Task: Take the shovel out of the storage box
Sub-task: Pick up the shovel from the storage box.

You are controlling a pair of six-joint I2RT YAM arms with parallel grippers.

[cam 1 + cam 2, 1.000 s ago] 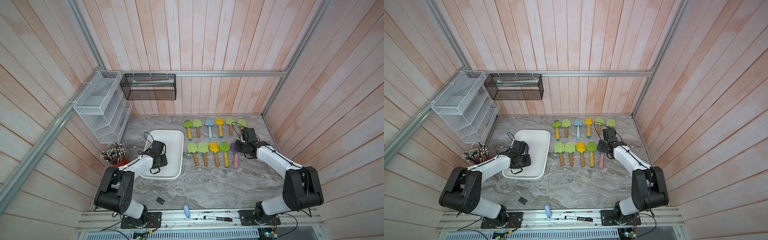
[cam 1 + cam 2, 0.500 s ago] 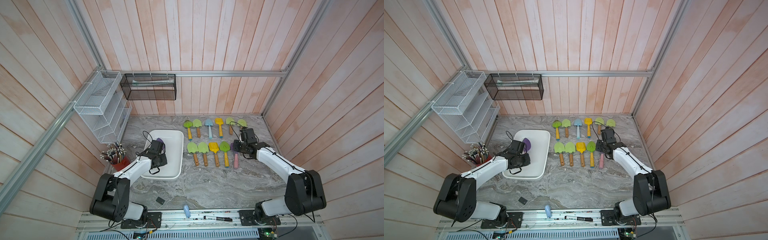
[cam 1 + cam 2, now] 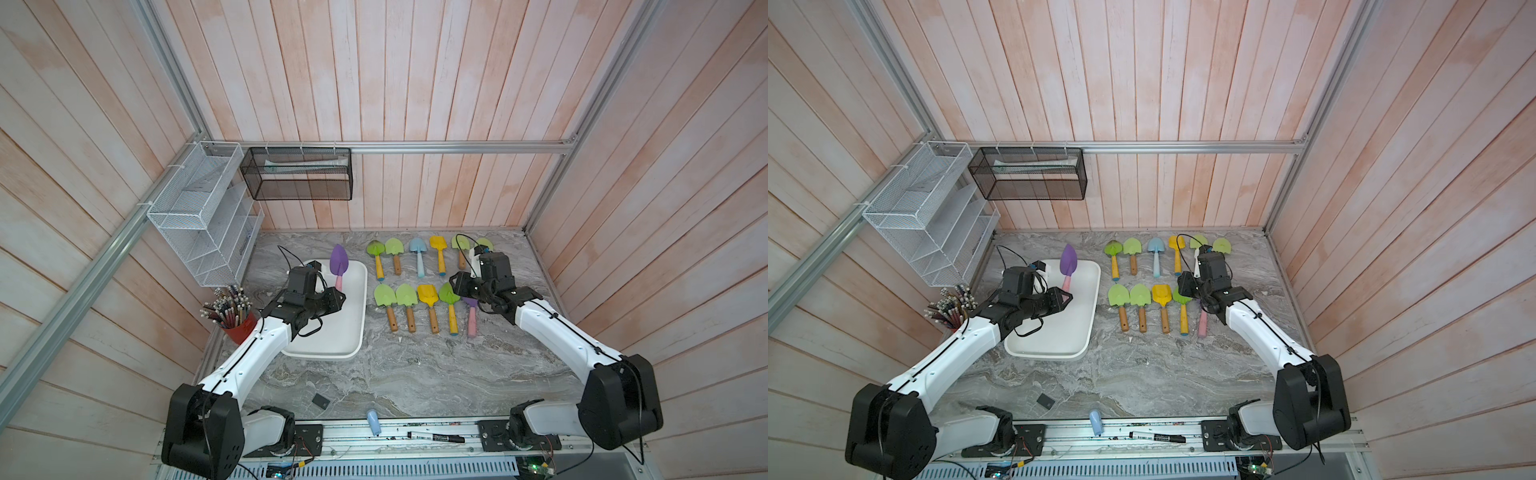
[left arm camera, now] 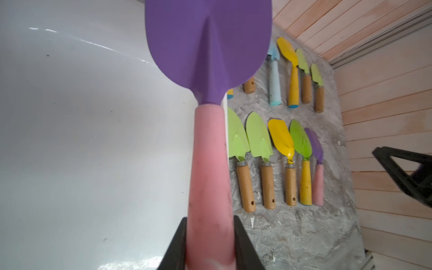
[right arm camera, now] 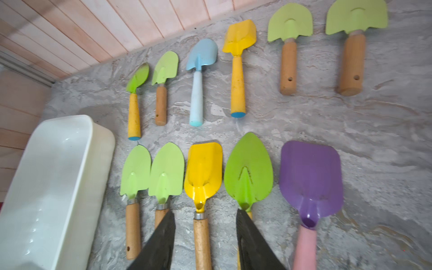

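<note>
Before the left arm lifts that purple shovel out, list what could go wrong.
The left gripper pinches the purple shovel near its handle's end; the blade may swing or slip.
The nearest green shovel lies close beside the storage box; a low carry could knock it.
The right gripper hovers open over that row: possible collision.

The right gripper [image 5: 205,211] hangs with jaws apart, and the wooden handle of a yellow shovel [image 5: 203,168] in the near row shows between them. A purple scoop [image 5: 311,177] lies rightmost there. The white storage box [image 5: 100,152] sits left of both rows.
</note>
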